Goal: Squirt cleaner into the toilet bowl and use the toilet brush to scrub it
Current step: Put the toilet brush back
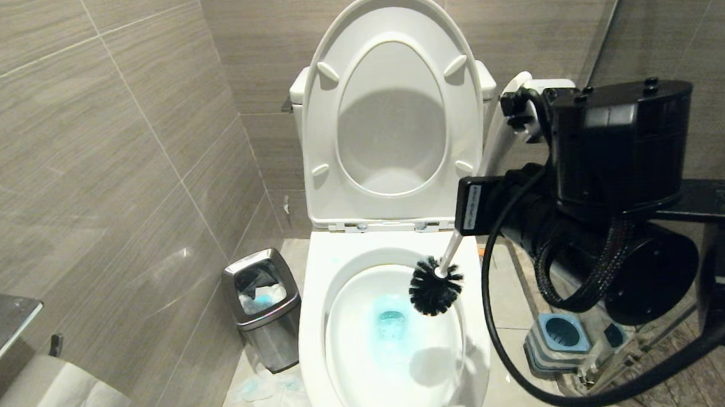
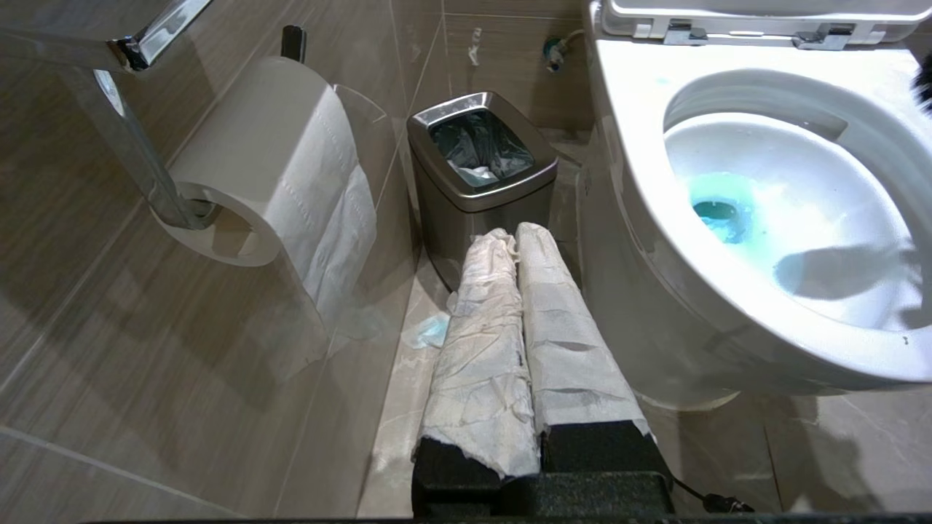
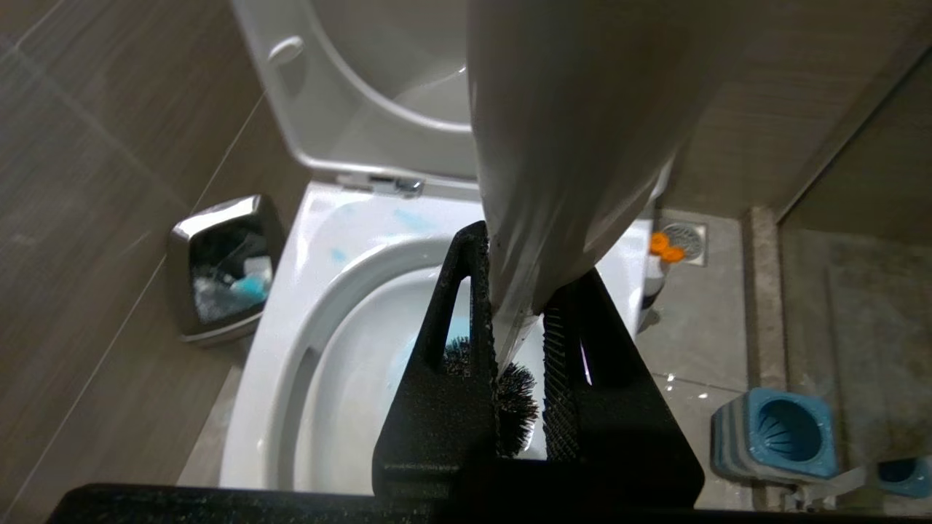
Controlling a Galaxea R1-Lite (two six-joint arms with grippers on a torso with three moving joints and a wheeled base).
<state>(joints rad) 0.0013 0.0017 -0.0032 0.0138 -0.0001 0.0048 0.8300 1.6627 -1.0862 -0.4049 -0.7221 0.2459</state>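
At the far left, the left hand (image 2: 520,240) is hanging parked low beside the toilet, its paper-wrapped fingers (image 2: 484,342) pressed together on nothing, pointing toward the steel waste bin (image 1: 264,305) and well apart from the work. In the middle, the toilet bowl (image 1: 313,337) is standing with seat and lid raised, the cleaner (image 1: 390,323) already tinting the water at its bottom bright aqua. Over the bowl's right side, the toilet brush (image 1: 436,285) is hanging with its black bristle head above the basin, clear of the water. Its white handle is running up and to the right into the right hand (image 3: 520,342), which is pinching the handle between its black fingers. The brush's long axis is sloping down-left from that hand, so the water is lying below and left of the bristles; the scrub is likely calling for a push along that line. At the right, the blue holder (image 1: 558,342) is sitting empty on the floor.
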